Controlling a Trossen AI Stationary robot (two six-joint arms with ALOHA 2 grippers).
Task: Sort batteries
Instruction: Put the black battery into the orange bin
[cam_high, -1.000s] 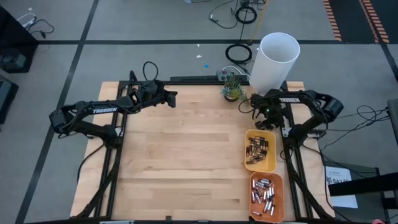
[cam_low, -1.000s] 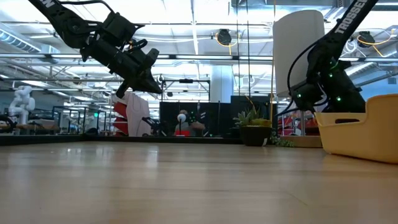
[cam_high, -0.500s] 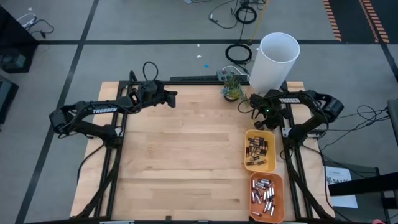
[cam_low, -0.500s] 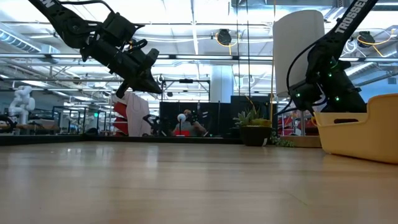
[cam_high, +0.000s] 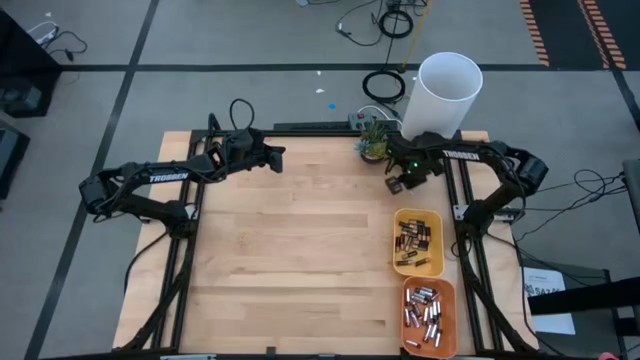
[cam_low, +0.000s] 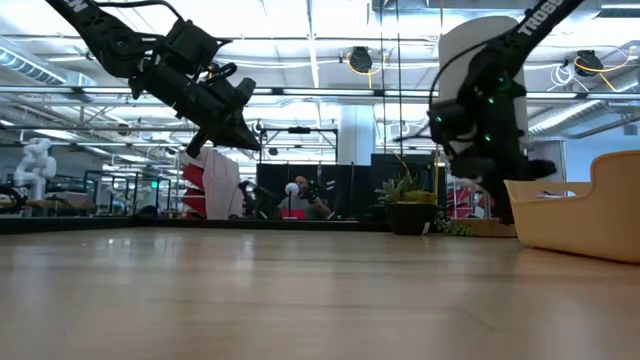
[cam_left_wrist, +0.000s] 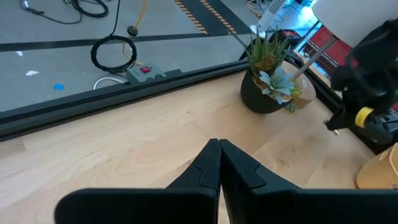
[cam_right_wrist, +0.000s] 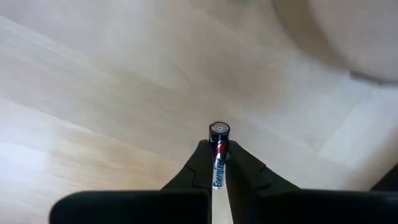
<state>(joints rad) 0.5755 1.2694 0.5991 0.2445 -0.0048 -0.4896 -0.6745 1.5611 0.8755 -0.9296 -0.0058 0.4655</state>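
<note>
The right pincer is moving away from the far end of the yellow tray, swinging toward the nine o'clock side and a little farther back; it is now hanging over bare counter beside the small potted plant, near the foot of the tall white cylinder. Its jaws are also closing compared with a second ago. In the right wrist view they are pinching a single battery, a dark-and-silver cell with printed lettering, held lengthwise with its round cap poking out past the fingertips. My reading is that one cell is freshly picked and being carried, with its drop-off not yet reached.

The left pincer is hanging where it was, above the far left part of the counter at about eleven o'clock, jaws pressed together on nothing.

Counting: two arms, two trays, one plant, one white cylinder, one battery in the grip. The yellow tray is holding a heap of mostly dark batteries, and the orange tray at five o'clock is holding a heap of mostly silvery ones; each looks like a dozen or more, too tangled for an exact count. No loose cells are showing on the open counter, so the sorting appears well advanced.
</note>
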